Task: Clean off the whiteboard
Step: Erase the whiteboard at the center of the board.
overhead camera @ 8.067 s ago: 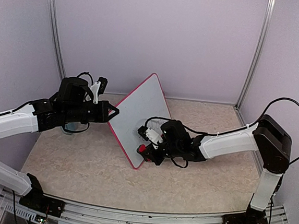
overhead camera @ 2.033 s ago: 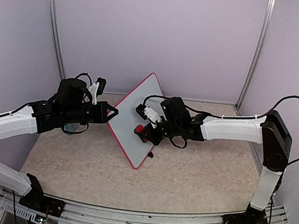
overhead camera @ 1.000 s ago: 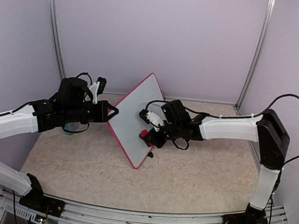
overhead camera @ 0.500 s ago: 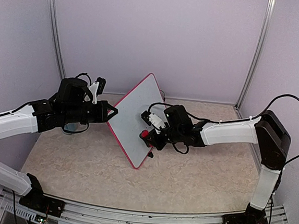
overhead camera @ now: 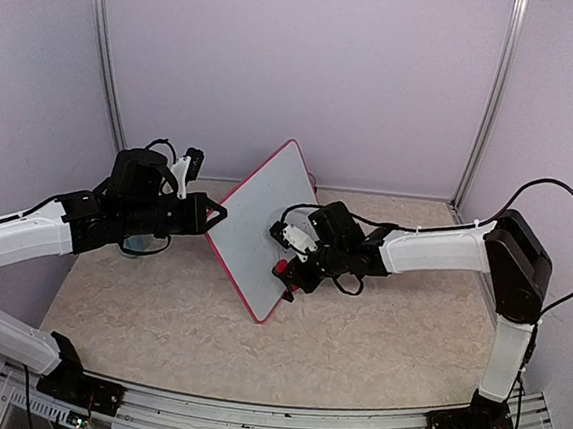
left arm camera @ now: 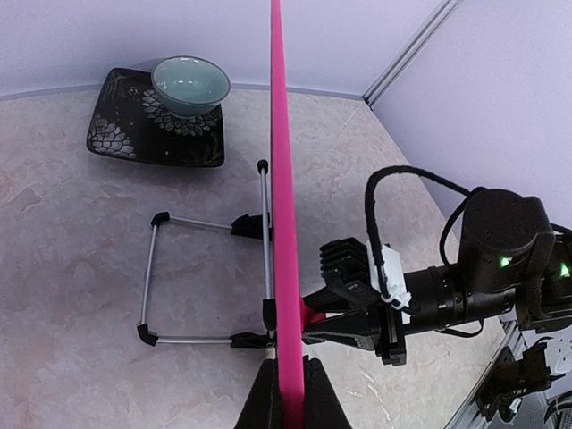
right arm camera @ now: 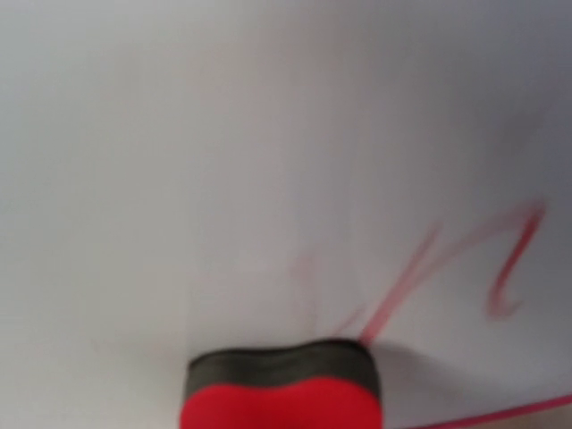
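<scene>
Mid-table, over the beige marbled tabletop (overhead camera: 156, 324), the large white rectangular whiteboard with its pink-red rounded frame (overhead camera: 259, 222) stood tilted on one corner, same spot and angle as seconds earlier. Couldn't tell if the low corner touched the table.

Change: the right arm had swept down the board face from mid-board two seconds back to the lower right part. So a downward wipe stroke was in progress and the upper area was probably done.

Left arm reached in from the left with a near-level forearm. The left gripper (overhead camera: 214, 211) was pinched tight on the frame's left edge, which in the left wrist view ran straight up between its fingers (left arm camera: 268, 404). It was bracing only and hadn't moved.

Right arm was stretched from the far right with the elbow high and the long white forearm running left. The right gripper (overhead camera: 284, 270) was clamped on the small red block eraser with dark felt pad (right arm camera: 281, 393), and the felt was pressed flat to the board.

Faint red pen strokes (right arm camera: 500, 259) remained just right of the eraser, near the lower frame edge. My read: not finished, and that patch needed another pass.
</scene>
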Robot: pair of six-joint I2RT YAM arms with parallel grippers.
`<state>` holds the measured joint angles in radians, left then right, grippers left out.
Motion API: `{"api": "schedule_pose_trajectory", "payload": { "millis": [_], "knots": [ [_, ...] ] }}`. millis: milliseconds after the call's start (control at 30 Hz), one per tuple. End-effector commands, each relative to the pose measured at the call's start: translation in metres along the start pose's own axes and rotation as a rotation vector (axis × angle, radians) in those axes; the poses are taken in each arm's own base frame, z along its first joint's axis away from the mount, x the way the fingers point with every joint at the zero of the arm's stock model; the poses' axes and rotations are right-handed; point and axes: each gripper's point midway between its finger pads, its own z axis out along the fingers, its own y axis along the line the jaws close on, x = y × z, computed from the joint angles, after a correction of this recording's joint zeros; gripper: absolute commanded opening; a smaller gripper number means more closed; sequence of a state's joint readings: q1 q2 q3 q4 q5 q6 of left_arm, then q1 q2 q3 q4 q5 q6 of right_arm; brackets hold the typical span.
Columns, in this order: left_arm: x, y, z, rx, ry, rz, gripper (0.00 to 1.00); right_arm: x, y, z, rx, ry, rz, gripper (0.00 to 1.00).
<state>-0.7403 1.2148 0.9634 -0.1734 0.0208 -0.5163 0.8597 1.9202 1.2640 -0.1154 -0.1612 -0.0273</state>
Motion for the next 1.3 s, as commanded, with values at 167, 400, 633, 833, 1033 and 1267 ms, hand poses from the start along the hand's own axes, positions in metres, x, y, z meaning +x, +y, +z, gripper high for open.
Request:
{"api": "schedule_pose_trajectory", "payload": {
  "millis": [167, 400, 633, 833, 1033, 1267],
  "knots": [
    [0.037, -0.008, 0.000, 0.062, 0.125, 0.029, 0.00, -0.096, -0.009, -0.020, 0.056, -0.232, -0.072, 0.01],
    [0.038, -0.009, 0.002, 0.067, 0.129, 0.029, 0.00, -0.030, -0.012, 0.006, 0.055, -0.108, -0.034, 0.00],
    [0.037, -0.010, 0.003, 0.073, 0.129, 0.032, 0.00, 0.019, -0.012, 0.019, 0.052, -0.019, -0.006, 0.00],
    [0.038, -0.010, 0.003, 0.073, 0.131, 0.027, 0.00, -0.014, -0.012, 0.010, 0.045, -0.069, -0.028, 0.01],
    [0.037, -0.010, 0.002, 0.069, 0.129, 0.023, 0.00, -0.086, -0.015, -0.018, 0.066, -0.198, -0.067, 0.01],
    [0.037, -0.010, 0.002, 0.068, 0.128, 0.024, 0.00, -0.100, -0.015, -0.023, 0.060, -0.223, -0.071, 0.01]
  ]
}}
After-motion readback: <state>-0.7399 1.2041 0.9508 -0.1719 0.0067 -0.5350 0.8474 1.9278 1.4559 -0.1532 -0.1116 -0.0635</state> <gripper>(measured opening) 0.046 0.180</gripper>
